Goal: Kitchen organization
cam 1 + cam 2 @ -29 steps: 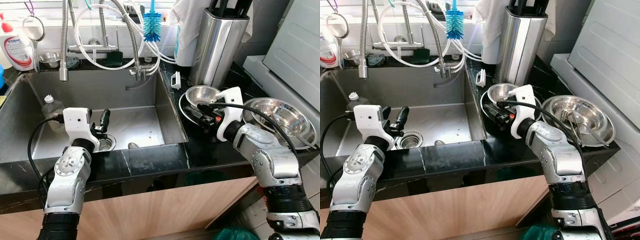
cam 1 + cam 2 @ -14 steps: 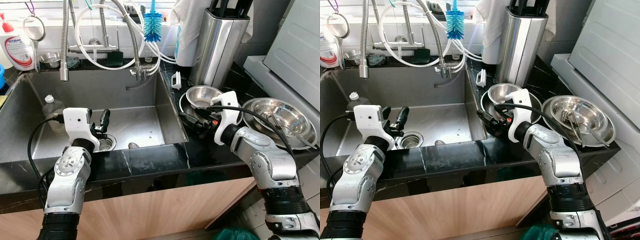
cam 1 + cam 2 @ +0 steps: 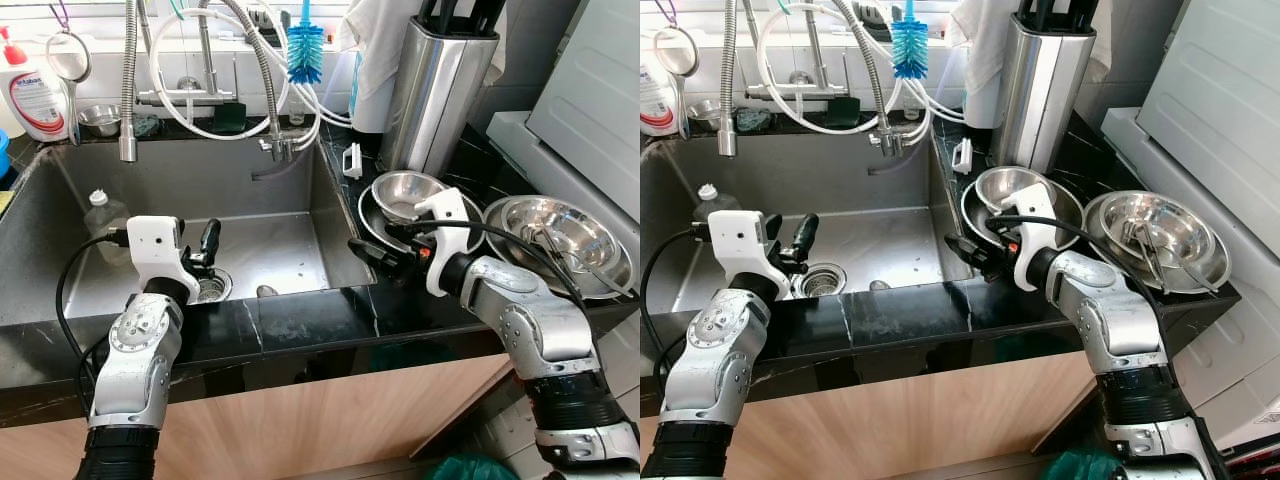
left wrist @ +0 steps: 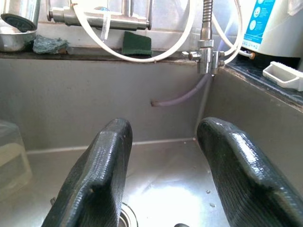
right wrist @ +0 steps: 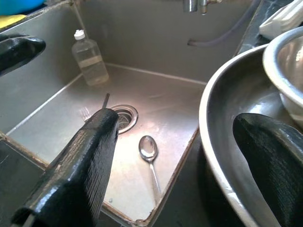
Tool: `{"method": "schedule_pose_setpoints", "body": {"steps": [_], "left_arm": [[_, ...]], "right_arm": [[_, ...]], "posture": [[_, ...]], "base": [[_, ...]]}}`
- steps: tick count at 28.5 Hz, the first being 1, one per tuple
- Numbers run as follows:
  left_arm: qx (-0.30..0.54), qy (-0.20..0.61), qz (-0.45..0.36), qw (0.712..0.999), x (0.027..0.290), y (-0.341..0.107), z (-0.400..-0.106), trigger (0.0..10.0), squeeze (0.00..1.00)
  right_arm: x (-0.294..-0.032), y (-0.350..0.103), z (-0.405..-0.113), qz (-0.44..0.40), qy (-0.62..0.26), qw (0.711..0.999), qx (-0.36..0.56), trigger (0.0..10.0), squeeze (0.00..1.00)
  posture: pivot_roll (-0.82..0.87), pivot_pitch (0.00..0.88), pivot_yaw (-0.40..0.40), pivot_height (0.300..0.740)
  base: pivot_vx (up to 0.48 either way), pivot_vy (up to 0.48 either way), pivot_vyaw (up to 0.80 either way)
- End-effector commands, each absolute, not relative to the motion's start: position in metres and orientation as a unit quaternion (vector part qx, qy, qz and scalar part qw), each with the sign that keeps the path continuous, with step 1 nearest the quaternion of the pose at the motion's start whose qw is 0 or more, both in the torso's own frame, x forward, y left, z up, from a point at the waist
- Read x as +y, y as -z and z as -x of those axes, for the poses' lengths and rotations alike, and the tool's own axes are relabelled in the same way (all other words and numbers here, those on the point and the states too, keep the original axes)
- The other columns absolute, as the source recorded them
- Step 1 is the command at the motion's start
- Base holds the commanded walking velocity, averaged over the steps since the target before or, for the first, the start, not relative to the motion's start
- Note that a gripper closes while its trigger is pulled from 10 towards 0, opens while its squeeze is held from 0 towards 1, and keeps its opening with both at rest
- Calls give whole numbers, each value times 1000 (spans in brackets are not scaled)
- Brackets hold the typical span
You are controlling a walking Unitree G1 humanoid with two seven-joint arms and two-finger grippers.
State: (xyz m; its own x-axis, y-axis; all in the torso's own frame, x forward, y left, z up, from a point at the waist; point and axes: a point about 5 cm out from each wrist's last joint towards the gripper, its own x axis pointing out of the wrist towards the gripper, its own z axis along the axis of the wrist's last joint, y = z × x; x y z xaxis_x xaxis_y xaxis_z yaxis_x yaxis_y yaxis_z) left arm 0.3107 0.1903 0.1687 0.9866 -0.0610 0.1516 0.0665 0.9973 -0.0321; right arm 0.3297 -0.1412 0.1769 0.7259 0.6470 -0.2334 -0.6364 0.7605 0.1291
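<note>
Right hand (image 5: 170, 165) fingers apart beside round steel bowl (image 5: 236, 142); left hand (image 4: 163, 175) apart above sink (image 3: 280, 250).

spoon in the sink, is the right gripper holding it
No, the spoon lies loose on the sink floor while the open right gripper hovers to the right of it.

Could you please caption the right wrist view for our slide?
Open right gripper over sink edge, metal spoon lying beside the drain.

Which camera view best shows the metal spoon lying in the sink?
The right wrist view: the small metal spoon lies whole on the steel sink floor beside the round drain, framed by the open right claw. The eye views catch just its bowl behind the front rim.
</note>
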Motion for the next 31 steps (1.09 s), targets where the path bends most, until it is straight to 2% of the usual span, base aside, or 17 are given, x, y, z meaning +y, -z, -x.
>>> {"method": "schedule_pose_setpoints", "body": {"steps": [1, 31], "left_arm": [[-79, 39, 22, 996, 189, -172, -308, 10000, 0], [-79, 40, 20, 996, 190, -173, -308, 10000, 0]], "right_arm": [[-142, -174, -328, -17, -347, 927, 145, 10000, 0], [-127, -179, -311, -26, -378, 916, 134, 10000, 0]], "posture": [[69, 15, -42, 740], [69, 20, -43, 740]], "base": [[0, 0, 0], [0, 0, 0]]}}
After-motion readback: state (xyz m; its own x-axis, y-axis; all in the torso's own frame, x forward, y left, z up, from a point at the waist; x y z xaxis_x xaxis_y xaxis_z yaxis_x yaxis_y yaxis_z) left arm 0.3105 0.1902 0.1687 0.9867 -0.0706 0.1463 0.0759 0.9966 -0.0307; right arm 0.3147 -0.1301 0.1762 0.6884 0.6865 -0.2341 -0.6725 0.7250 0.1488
